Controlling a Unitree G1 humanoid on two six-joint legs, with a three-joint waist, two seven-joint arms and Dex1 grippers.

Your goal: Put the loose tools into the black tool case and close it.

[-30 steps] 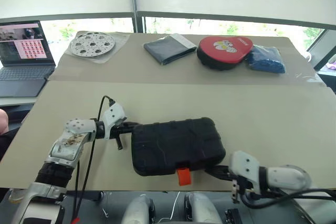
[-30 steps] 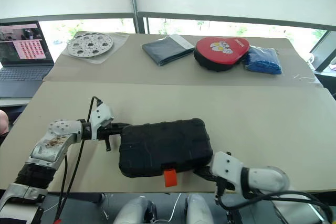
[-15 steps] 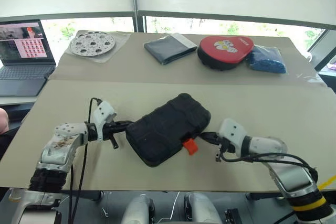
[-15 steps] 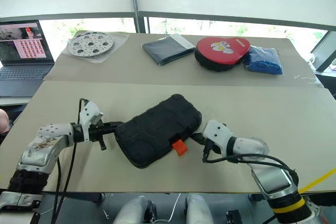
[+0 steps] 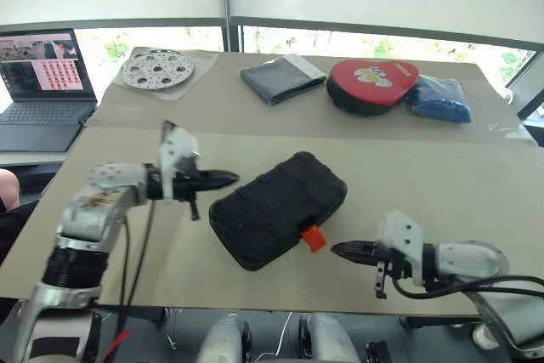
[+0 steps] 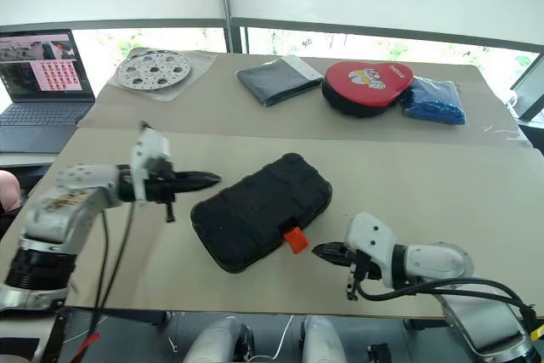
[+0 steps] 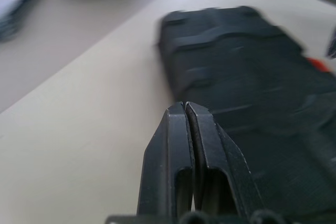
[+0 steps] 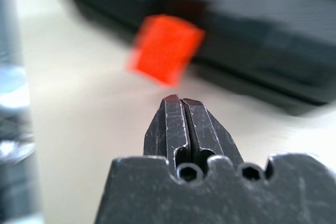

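The black tool case [image 5: 278, 220] lies closed and skewed on the worktop [image 5: 442, 184], orange latch [image 5: 313, 237] toward the robot; no loose tools are visible, so the task appears nearly complete. Left tool [image 5: 228, 179] and right tool [image 5: 338, 249], both fully closed and empty, have withdrawn from the case since half a second ago.

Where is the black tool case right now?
The black tool case lies closed on the near table, angled between the left gripper and right gripper.
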